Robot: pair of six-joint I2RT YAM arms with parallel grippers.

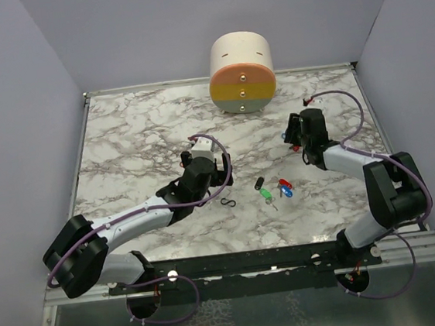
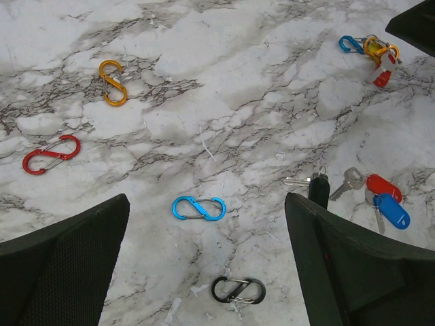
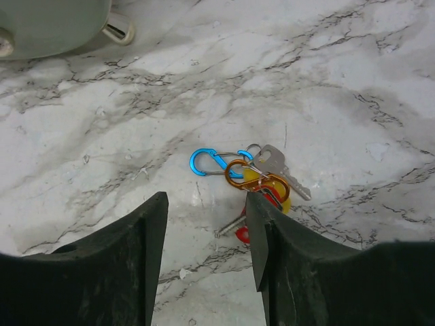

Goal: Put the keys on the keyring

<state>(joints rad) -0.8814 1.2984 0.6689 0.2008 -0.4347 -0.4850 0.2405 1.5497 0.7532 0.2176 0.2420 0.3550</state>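
Your right gripper (image 3: 206, 217) sits at the bottom of its wrist view, fingers apart with nothing between them. Just beyond its right-hand finger, a bunch of keys (image 3: 275, 165) lies against a blue clip (image 3: 212, 163) and an orange clip (image 3: 257, 178). Your left gripper (image 2: 207, 204) is spread wide above the marble table (image 2: 224, 81), with loose keys (image 2: 387, 198) at that frame's right edge.

Six S-clips (image 2: 198, 208) (two lying among keys), two key clusters (image 2: 374, 200), one cylindrical container (image 1: 241, 73).
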